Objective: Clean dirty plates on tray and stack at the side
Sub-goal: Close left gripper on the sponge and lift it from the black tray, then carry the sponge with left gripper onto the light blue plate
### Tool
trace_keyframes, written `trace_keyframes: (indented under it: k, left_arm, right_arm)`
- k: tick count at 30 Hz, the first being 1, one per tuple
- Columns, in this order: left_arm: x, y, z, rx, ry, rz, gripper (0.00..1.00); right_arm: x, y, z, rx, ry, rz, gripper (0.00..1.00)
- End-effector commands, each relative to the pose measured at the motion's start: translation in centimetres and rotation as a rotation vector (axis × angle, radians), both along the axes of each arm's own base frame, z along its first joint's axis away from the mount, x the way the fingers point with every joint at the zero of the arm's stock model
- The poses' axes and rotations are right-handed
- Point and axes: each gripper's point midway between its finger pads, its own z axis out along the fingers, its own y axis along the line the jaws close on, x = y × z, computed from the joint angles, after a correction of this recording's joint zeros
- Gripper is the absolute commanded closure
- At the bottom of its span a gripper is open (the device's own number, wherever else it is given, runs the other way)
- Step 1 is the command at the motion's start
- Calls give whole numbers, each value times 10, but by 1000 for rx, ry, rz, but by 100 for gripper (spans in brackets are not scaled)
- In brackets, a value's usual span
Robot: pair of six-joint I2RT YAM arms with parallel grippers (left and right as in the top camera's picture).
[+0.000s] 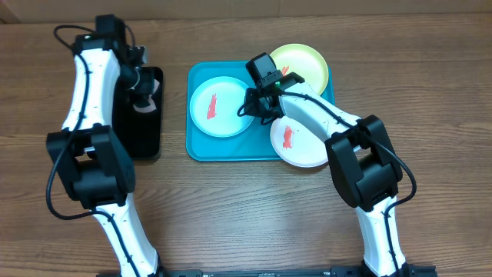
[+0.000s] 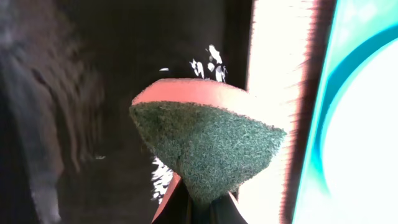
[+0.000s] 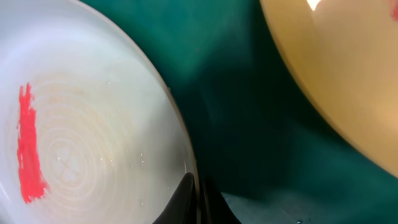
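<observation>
**A:** What sits around the right gripper (image 3: 196,202)?

**B:** It is low inside the tray (image 1: 231,151), at the right-hand rim of the light blue plate (image 1: 223,115). Its fingers are drawn narrow, with that rim pinched between them. The yellow-green plate (image 1: 304,61) lies just beyond, and a band of bare tray floor separates the two plates.

**A:** And the third plate?

**B:** The white plate (image 1: 304,150) is at the tray's near right corner and overhangs the rim onto the table (image 1: 231,208). The right arm passes straight over it and hides part of its far edge. The white and light blue plates each carry a red smear.

**A:** What about the left side?

**B:** The left gripper (image 2: 194,206) hangs over the black tray (image 1: 146,138). That tray lies left of the turquoise one, with a strip of wood between them. The fingers are clamped on a sponge (image 2: 208,146), its green scouring face toward the wrist camera and an orange layer behind it.

**A:** Where is there room to move?

**B:** The light blue plate sits close to the tray's left and far walls, leaving only narrow gaps there. The yellow-green plate reaches the tray's far right corner, and it rides over the rim. Broad wood shows in front of the tray between the two arms. More shows to the right of the white plate, past the right arm.
</observation>
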Motion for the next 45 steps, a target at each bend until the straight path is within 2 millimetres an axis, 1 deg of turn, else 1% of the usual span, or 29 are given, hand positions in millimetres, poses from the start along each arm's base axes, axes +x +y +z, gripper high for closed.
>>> trace_keyframes:
  k: [1,7,9,15,21,23,25,27,31,36,42,45]
  left_arm:
    - [1,10,-1,69,8,62,96]
    - [-5,39,0,192,25,195,96]
    - [-5,42,-1,215,21,206,96]
    - [-7,41,-11,205,29,228,96]
    - [-6,28,-14,133,30,215,96]
    - [-4,17,-15,72,26,203,96]
    - [-1,-2,-14,-14,19,137,96]
    - [1,-17,-14,-54,14,84,96]
    - [4,-46,-13,-61,4,10,96]
    - [13,-92,-11,-87,-40,-84,96]
    - [24,-142,-6,-91,-115,-188,96]
    - [27,-158,-7,-49,-143,-224,96]
  right_arm:
    - [-5,-4,-9,-6,38,7,96]
    - [-5,-5,-9,-7,39,4,96]
    - [-4,-5,-9,-6,39,5,96]
    - [-5,-5,-9,-7,40,5,96]
    - [-5,-5,-9,-8,42,4,96]
    - [-6,-4,-9,-1,45,8,96]
    - [-7,-2,-9,12,53,12,96]
    - [-8,-1,-8,28,62,15,96]
    - [-8,-4,-8,61,90,11,96]
    - [-13,-12,-10,57,125,-1,96]
    - [-14,-13,-11,55,129,0,96]
    - [-14,-13,-11,54,131,0,96]
